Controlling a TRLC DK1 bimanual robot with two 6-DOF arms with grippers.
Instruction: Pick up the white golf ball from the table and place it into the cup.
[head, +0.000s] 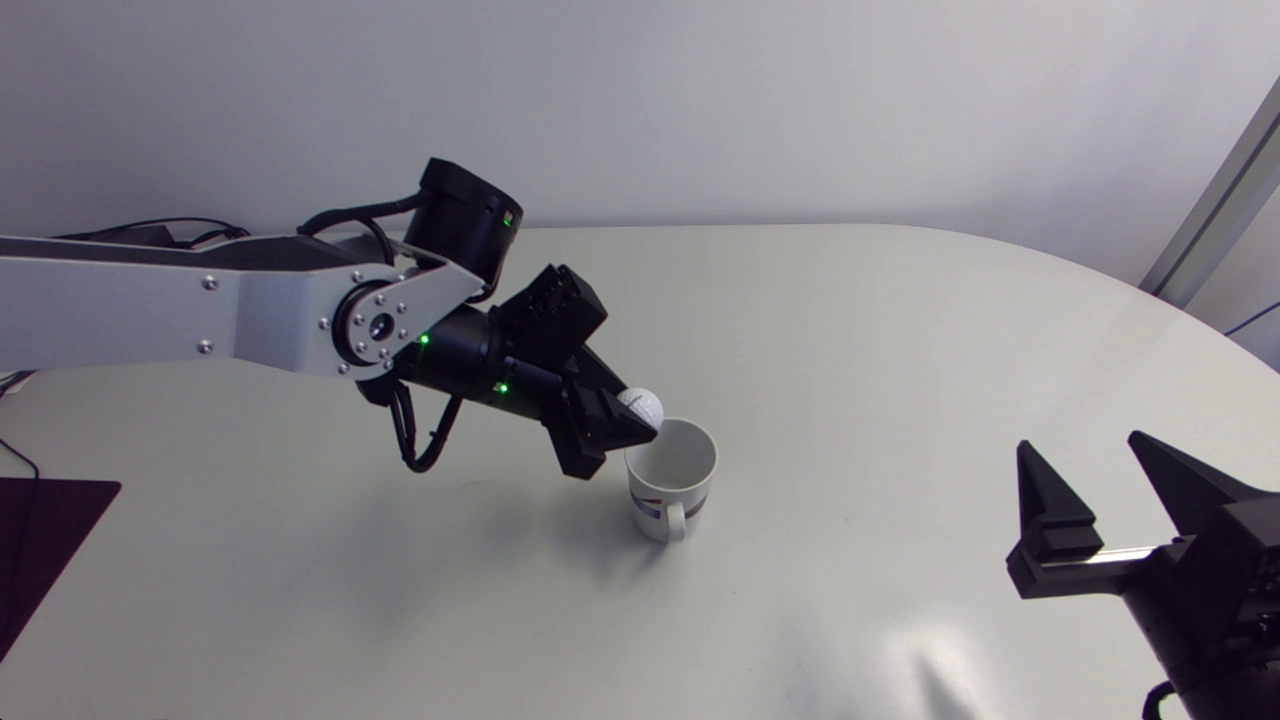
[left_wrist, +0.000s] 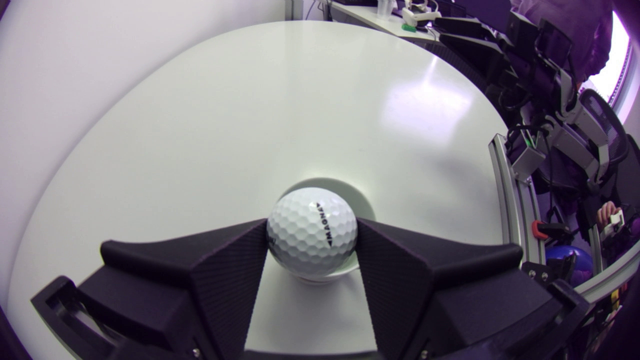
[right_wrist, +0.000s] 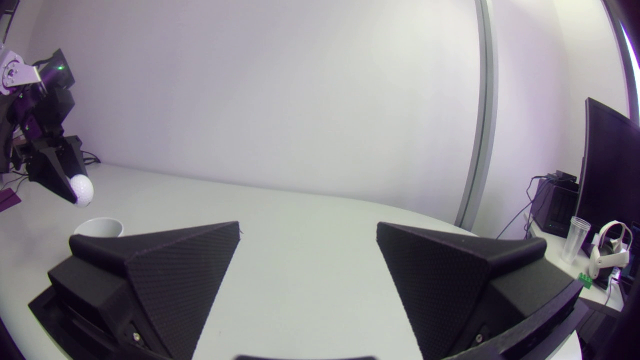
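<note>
The white golf ball is pinched between the two black fingers of my left gripper, in the air just above the near-left rim of the white cup. In the left wrist view the dimpled ball fills the gap at my gripper tips, with the cup's mouth directly beneath and behind it. The right wrist view shows the ball hanging over the cup. My right gripper rests open at the table's right, its fingers wide apart and empty.
The cup stands upright near the table's middle, its handle toward the front edge. A dark mat lies at the left edge. The white tabletop spreads out to the right of the cup.
</note>
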